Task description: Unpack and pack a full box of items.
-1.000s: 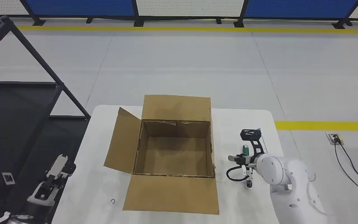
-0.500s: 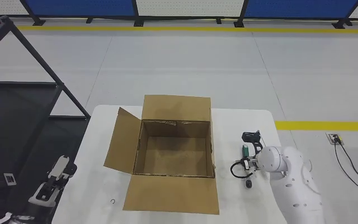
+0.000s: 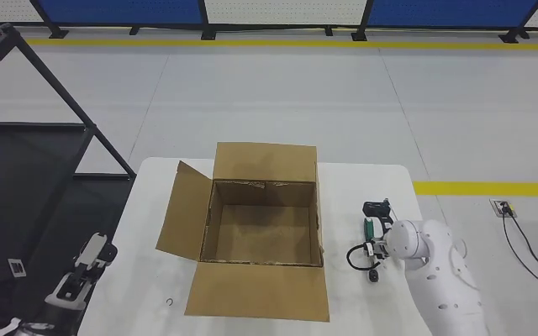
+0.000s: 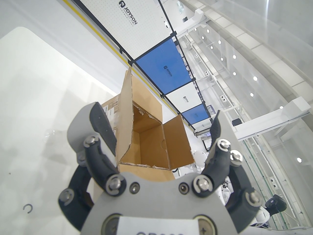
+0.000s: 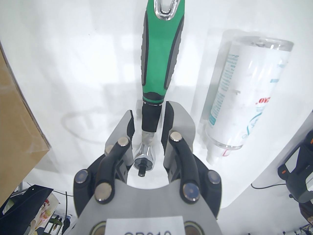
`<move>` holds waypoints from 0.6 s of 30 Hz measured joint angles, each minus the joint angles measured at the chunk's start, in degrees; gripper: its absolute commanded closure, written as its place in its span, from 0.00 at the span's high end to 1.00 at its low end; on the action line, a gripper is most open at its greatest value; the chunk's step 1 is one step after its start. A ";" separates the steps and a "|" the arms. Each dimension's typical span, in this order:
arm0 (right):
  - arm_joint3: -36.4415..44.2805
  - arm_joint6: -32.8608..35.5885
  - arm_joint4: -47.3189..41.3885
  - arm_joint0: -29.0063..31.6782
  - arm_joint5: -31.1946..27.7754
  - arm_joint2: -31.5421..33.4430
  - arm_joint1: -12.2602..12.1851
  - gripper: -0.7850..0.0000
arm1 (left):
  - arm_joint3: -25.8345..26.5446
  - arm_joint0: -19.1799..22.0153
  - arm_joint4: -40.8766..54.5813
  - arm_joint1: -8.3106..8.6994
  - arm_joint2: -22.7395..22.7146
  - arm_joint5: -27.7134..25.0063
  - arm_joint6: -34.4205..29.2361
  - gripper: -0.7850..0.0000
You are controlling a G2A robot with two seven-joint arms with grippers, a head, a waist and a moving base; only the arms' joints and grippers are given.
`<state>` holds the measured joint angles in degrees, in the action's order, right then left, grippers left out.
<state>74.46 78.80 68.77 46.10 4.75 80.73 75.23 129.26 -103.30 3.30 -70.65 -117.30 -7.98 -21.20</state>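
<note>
Right claw [image 5: 149, 110] straddling a green-handled ratchet [image 5: 161, 57].
Its jaws stand narrow about the neck, not clamped, at three o'clock from the open box [image 3: 262, 231]; a clear bottle [image 5: 247, 94] lies just beside; left claw [image 4: 156, 113] gapes wide.

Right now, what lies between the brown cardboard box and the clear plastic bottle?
A green-handled ratchet wrench, the partly closed right gripper astride its neck; the right wrist view shows it.

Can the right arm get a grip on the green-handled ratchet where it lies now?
Probably yes. The right gripper is partly closed, its fingers on either side of the ratchet at its black neck, with nothing between them. The bottle lies alongside, clear of it.
</note>
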 measured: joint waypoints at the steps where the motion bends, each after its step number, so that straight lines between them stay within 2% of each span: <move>1: -0.27 0.03 -0.07 -0.15 -0.07 -0.15 -0.02 0.35 | 0.02 -0.04 0.04 -0.01 -0.02 0.03 0.06 1.00; 7: -2.54 0.03 -0.48 -1.24 -0.07 -0.96 -0.07 0.24 | 0.03 -0.22 0.24 -0.03 -0.22 -0.17 0.21 1.00; 10: -3.55 -0.07 -0.72 -1.79 -0.16 -1.30 -0.11 0.13 | 0.00 -0.28 0.42 -0.03 -0.42 -0.22 0.22 1.00; 12: -3.98 -0.15 -0.91 -2.04 -0.16 -1.45 -0.13 0.00 | -0.03 -0.29 0.44 -0.03 -0.56 -0.30 0.25 1.00; 18: -2.56 -1.53 -2.30 -2.10 0.19 -0.14 -0.48 0.00 | -0.14 -0.30 0.82 -0.03 -0.99 -0.48 0.28 1.00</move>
<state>71.90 77.26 66.47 44.01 4.95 80.59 74.75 129.12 -103.60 4.12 -70.68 -118.30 -8.46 -20.92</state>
